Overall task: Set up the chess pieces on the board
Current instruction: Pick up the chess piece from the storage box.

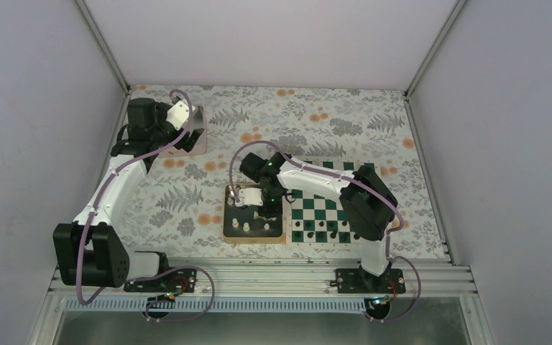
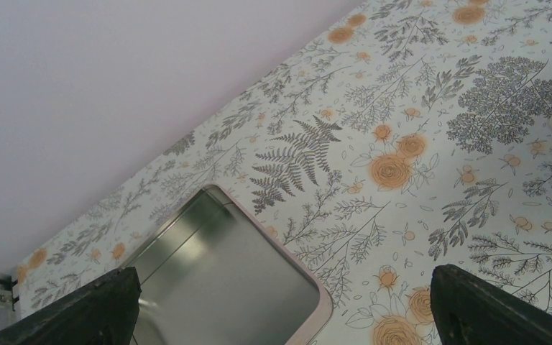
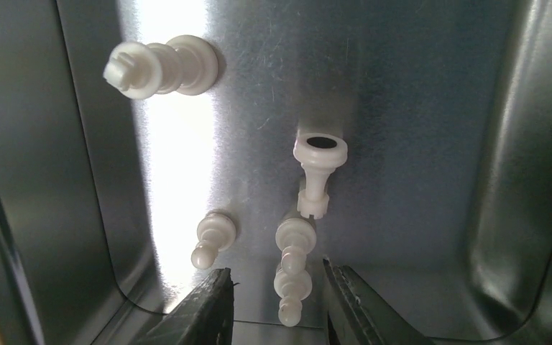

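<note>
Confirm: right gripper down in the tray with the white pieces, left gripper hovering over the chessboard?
Left is wrong: the left gripper hovers over a second metal tray at the far left, away from the board, per the top view. The right gripper is in the tray with the white pieces.

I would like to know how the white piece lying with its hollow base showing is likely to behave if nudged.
That piece shows a hollow base, so it is probably light plastic. Its round base and thin stem suggest it may roll in an arc. The tray floor looks like smooth metal, so it would likely slide easily.
</note>
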Tool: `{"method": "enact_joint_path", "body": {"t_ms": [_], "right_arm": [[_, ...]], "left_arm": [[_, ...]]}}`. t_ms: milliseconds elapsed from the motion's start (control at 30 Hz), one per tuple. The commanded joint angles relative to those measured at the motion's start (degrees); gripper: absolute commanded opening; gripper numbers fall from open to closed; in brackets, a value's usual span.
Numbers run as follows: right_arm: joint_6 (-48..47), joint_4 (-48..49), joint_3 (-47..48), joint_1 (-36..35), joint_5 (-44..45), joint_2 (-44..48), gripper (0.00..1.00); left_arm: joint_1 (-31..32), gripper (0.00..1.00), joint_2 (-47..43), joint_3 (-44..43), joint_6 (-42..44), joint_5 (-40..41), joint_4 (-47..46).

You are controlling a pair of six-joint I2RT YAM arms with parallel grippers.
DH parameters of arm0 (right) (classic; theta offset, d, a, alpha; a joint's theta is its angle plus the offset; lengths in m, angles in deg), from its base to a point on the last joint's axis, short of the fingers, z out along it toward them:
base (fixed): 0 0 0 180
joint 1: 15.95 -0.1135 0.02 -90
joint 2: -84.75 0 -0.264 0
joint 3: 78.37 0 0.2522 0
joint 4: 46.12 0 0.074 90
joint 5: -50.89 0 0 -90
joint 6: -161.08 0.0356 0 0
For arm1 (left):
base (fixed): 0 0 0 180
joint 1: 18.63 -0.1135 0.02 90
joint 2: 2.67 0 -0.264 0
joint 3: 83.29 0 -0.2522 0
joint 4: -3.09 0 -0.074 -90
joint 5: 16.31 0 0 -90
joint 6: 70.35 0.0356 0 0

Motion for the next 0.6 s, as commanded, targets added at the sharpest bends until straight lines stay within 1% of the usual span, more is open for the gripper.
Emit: {"method": "enact_joint_path", "body": {"t_ms": [0,367,567], "right_arm": [[0.62,1.48,-0.46,-0.56,-0.36,-0.68,0.34],[-0.18,2.27,-0.17,-0.50,-0.02,-2.73,0.34],[-0.50,2.42,0.04,-0.53,0.15,-3.29,0.28]], "left_arm": [[-0.13,1.00,-0.41,-0.66,0.14,-0.78,-0.03],[-0.13,1.00,-0.26,-0.55,0.25,-0.84,-0.11],[-0.13,1.00,-0.25,-0.39,0.28,-0.84,-0.19]]}}
